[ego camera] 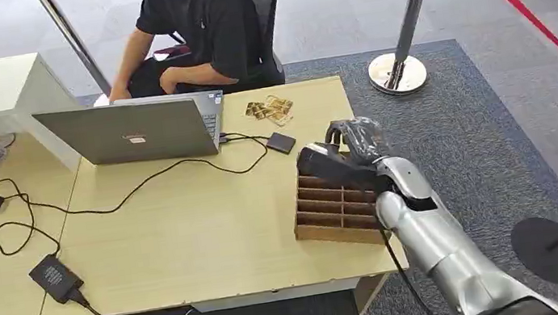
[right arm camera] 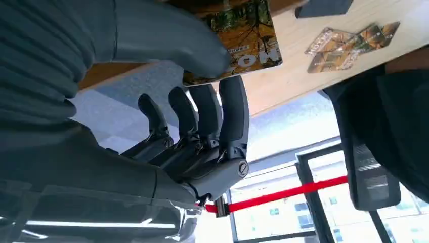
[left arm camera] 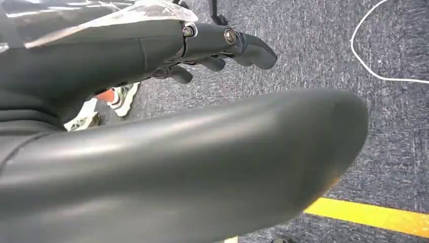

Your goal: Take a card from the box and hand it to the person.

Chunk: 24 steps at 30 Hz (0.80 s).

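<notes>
Right hand (right arm camera: 202, 147) pinches card (right arm camera: 248, 40) over box (ego camera: 337, 205) at counter (ego camera: 188, 234) edge; floor open at 3 o'clock. Left hand (left arm camera: 222, 48) fingers extended, empty.

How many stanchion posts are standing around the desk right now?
3: one post on the carpet with its round chrome base, another post beyond the laptop, a third with a black base at the far right. Others may stand out of frame.

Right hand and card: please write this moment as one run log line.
right hand: pinches card | box: below hand | person: seated behind table | left hand: hangs over carpet
</notes>
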Available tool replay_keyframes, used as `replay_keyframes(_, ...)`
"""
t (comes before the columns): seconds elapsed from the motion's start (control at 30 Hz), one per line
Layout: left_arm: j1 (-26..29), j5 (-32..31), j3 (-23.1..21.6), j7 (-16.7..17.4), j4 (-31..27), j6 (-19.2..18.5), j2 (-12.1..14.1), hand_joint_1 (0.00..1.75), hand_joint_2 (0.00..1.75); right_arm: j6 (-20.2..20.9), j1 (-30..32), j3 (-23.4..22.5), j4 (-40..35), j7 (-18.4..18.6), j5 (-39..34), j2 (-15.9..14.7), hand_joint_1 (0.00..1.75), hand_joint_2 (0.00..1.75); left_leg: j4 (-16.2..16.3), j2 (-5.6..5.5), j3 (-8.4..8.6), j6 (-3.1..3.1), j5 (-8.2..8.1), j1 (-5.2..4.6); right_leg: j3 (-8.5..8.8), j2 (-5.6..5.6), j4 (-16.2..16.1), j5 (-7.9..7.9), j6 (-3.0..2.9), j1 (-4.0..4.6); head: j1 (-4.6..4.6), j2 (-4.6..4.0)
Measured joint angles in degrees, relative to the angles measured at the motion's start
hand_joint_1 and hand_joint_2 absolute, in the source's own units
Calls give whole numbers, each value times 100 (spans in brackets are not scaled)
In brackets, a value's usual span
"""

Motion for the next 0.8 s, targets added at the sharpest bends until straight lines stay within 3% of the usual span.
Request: replay_keyframes(0.8,-13,-112,-20,79,0,-61,4,0,0,72,454,-105,-2113,-48,-159,-398,129,175,0,0,-4,0,0,0,-4,0,0,0,0,0,2,0)
